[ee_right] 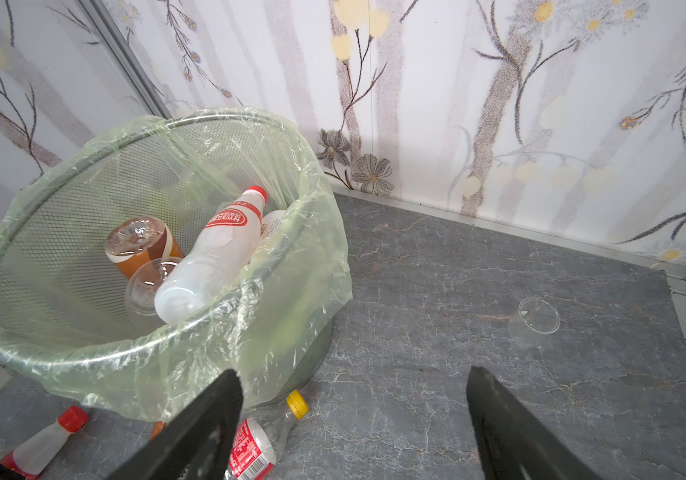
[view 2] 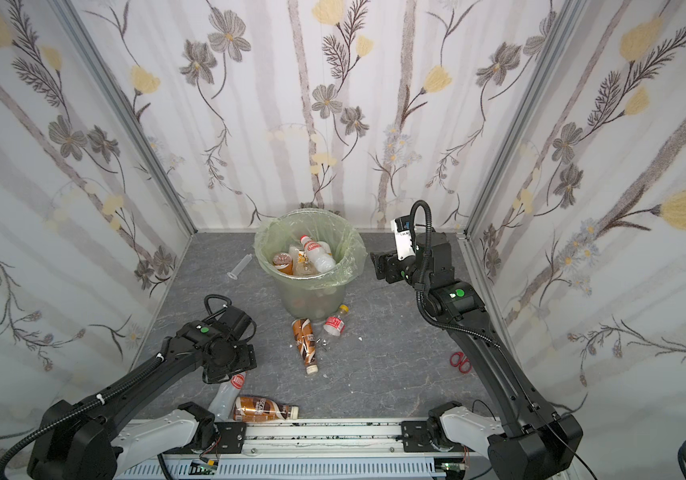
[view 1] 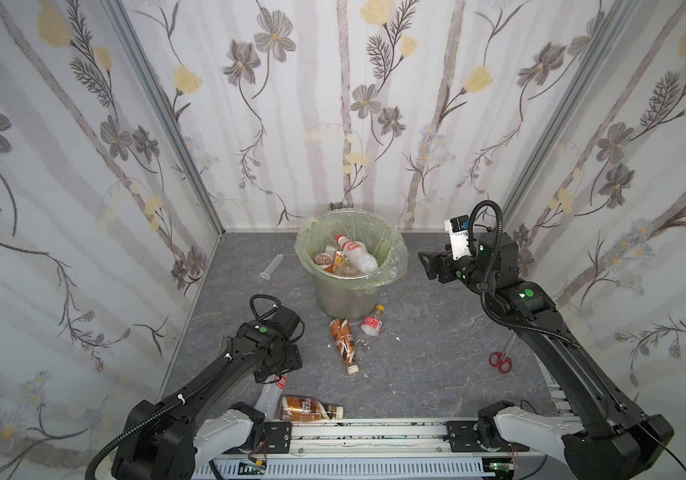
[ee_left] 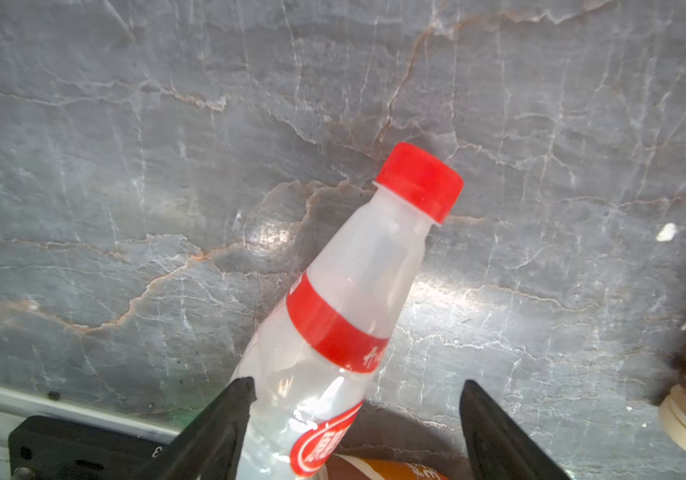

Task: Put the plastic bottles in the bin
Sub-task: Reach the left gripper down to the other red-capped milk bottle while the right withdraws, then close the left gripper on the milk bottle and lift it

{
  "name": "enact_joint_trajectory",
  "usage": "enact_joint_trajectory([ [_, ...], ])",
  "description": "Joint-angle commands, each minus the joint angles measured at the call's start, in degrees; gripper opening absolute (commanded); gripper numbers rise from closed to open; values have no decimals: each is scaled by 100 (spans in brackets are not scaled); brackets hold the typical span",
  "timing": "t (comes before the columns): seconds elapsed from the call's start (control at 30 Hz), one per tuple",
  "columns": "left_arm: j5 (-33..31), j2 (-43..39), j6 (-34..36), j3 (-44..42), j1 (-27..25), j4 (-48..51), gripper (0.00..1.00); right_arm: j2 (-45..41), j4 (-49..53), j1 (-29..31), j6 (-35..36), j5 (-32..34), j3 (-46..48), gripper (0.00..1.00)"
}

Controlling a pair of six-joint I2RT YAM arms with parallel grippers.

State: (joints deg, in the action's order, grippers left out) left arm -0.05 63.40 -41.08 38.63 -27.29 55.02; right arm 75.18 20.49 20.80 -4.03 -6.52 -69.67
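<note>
At the back of the tabletop (view 1: 420,374): the bin (view 1: 345,299) stands upright and centred near the back wall, with its green bag folded over the rim. It shows in both top views.
In the bin: a binned white bottle (view 1: 358,256) with a red cap lies slanted on top of the heap. A binned brown bottle (ee_right: 141,245) sits base-up beside it. A clear base shows between the two, and whatever lies lower is too hidden to tell apart.
Before the bin: the yellow-cap bottle (view 1: 372,322), clear with a red label, lies just beside the bin's foot with its cap toward the bin. The crushed brown bottle (view 1: 343,343) lies next to it, cap toward the front.
At the front edge: the front white bottle (ee_left: 357,291) lies slanted, its red cap away from the rail. The front brown bottle (view 1: 308,409) lies along the rail just beside it; whether they touch I cannot tell.
Left jaws: they point down over the front white bottle and stand wide, straddling its body. One finger (ee_left: 224,424) is at the bottle's side and the other is well clear, so it is not gripped.
Right jaws: they are raised to the right of the bin, near rim height, facing it. They stand wide and hold nothing.
Other things: the syringe (view 1: 272,266) lies left of the bin, and the scissors (view 1: 500,359) lie by the right arm. A clear cup (ee_right: 534,320) sits near the back right corner.
</note>
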Motion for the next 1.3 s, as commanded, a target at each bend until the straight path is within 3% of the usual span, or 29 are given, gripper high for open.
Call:
enact_joint_trajectory([
  [0.0, 31, 68, -284, -65, -158, 213, 81, -42, -282, -30, -27, -243, 15, 85],
  [0.2, 27, 330, -364, -93, -461, 219, 79, -107, -318, -56, -45, -323, 15, 85],
  [0.37, 22, 399, -374, -93, -470, 202, 74, -169, -322, -76, -54, -332, 59, 86],
  [0.77, -253, 1170, -190, 130, -576, 123, 74, -319, -320, -155, -62, -351, 111, 86],
  [1.2, -1404, 2515, 427, 1129, -557, 49, 58, -554, -291, -224, -88, -324, 242, 86],
  [1.27, -1356, 2691, 541, 1316, -464, 0, 56, -581, -291, -231, -114, -323, 275, 86],
])
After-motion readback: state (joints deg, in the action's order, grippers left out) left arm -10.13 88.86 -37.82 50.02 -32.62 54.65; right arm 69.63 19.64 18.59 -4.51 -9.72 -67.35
